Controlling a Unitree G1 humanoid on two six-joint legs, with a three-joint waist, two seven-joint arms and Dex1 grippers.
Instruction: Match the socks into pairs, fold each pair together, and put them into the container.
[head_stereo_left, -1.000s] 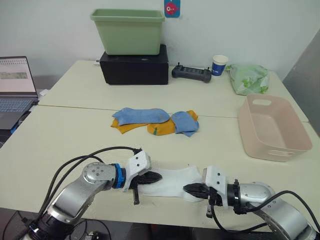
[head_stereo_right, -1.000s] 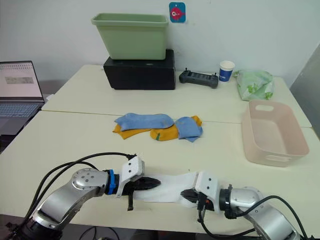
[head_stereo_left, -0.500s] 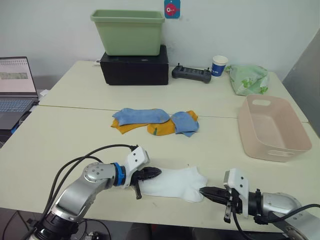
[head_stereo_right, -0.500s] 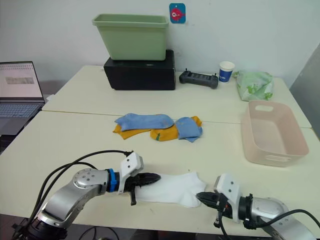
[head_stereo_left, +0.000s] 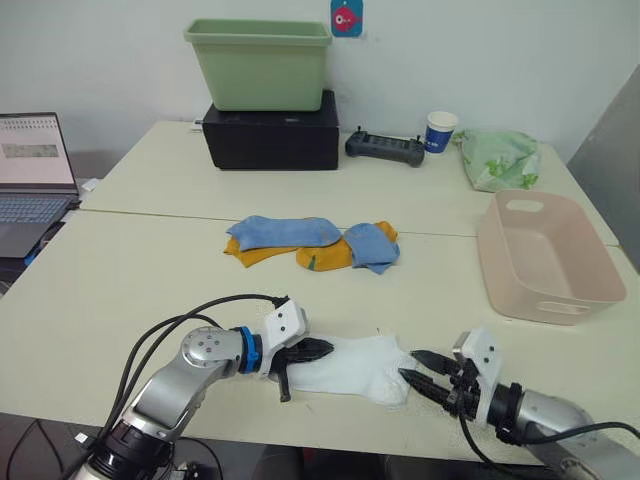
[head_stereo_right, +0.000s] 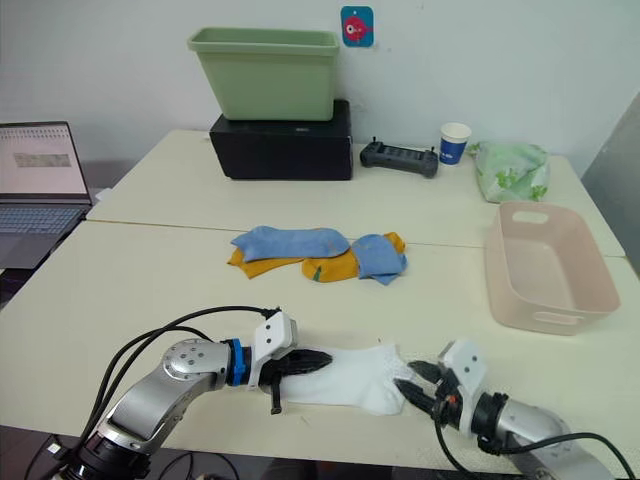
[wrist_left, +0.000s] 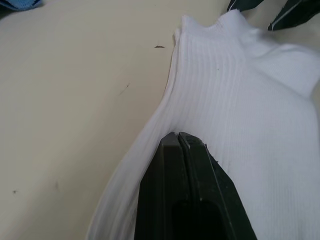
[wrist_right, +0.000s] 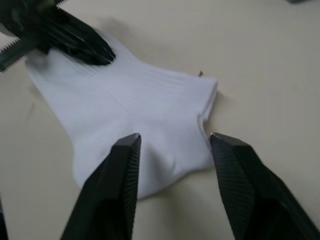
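A white sock (head_stereo_left: 352, 364) lies flat near the table's front edge. My left gripper (head_stereo_left: 316, 349) is shut on the white sock's left end; the left wrist view shows the closed fingertips (wrist_left: 178, 138) pinching the ribbed fabric (wrist_left: 240, 100). My right gripper (head_stereo_left: 414, 367) stands open just right of the sock, its fingers (wrist_right: 125, 160) spread at the sock's edge (wrist_right: 125, 100), gripping nothing. Two light blue socks (head_stereo_left: 282, 231) (head_stereo_left: 372, 245) and two mustard orange socks (head_stereo_left: 325, 258) (head_stereo_left: 252, 254) lie overlapped at mid-table. The pink container (head_stereo_left: 556, 306) sits empty at the right.
At the back stand a green tub (head_stereo_left: 258, 62) on a black box (head_stereo_left: 270, 132), a black controller (head_stereo_left: 385, 148), a paper cup (head_stereo_left: 439, 130) and a green-patterned cloth bundle (head_stereo_left: 497, 158). A laptop (head_stereo_left: 35, 170) sits at the far left.
My right gripper has let go of the white sock, drawn away to the right and opened. The sock, stretched between both grippers before, now lies slack, held at its left end.
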